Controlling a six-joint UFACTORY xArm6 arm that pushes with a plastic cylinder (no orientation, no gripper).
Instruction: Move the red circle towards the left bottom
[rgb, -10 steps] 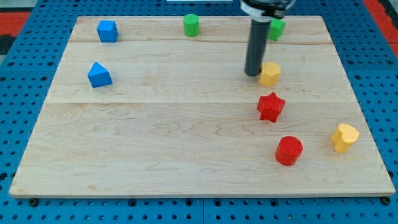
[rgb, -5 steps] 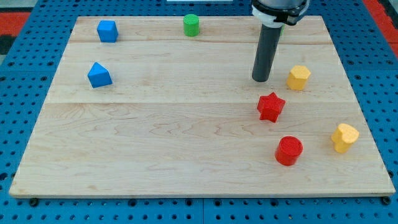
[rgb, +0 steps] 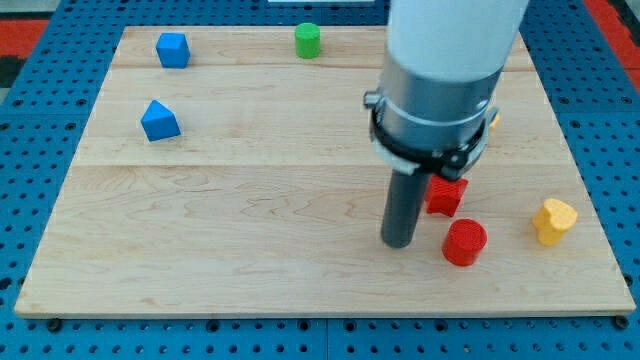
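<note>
The red circle (rgb: 465, 242) is a short red cylinder lying near the view's bottom right of the wooden board (rgb: 240, 190). My tip (rgb: 400, 241) rests on the board just to the left of the red circle, with a small gap between them. The red star (rgb: 447, 195) sits just above the circle, partly hidden by the arm's body. The arm's large grey and white body covers much of the view's upper right.
A yellow block (rgb: 554, 221) lies at the right edge. A blue block (rgb: 172, 49) and a green cylinder (rgb: 307, 40) sit along the top. A blue block (rgb: 159, 120) is at the left. A sliver of another yellow block (rgb: 493, 119) shows behind the arm.
My tip has moved from beside the yellow block in the upper right down toward the view's bottom, to the left of the red circle. That yellow block was pushed to the right. The red circle stayed put, but the red star was pushed slightly down and to the right.
</note>
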